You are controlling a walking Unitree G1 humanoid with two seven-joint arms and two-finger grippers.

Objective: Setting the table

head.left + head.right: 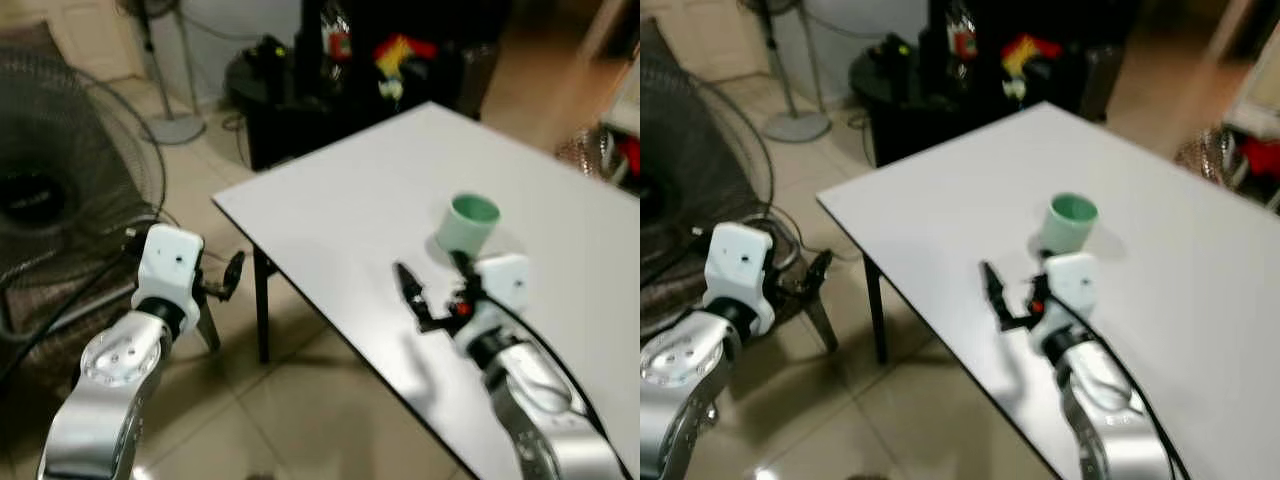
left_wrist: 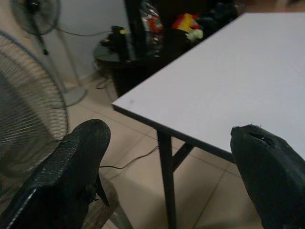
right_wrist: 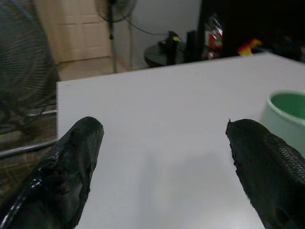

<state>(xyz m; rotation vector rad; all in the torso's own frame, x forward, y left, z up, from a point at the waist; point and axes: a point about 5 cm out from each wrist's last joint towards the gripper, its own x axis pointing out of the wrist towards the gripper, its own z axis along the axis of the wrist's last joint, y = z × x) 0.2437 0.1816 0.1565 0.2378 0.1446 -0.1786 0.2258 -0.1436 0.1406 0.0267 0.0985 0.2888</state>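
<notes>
Near the table (image 1: 360,200) edge, both spread claws, right claw (image 1: 432,283) beside the cup (image 1: 466,223), left claw (image 2: 171,167) off-table.

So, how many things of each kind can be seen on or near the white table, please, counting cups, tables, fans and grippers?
Cups: 1, the green cup upright on the white table.
Tables: 2, the white table and the small dark round table behind it.
Fans: 2, the large fan at the robot's left and the standing fan behind it.
Grippers: 2, the left gripper beside the table and the right gripper over it, both open.
Total: 7.
</notes>
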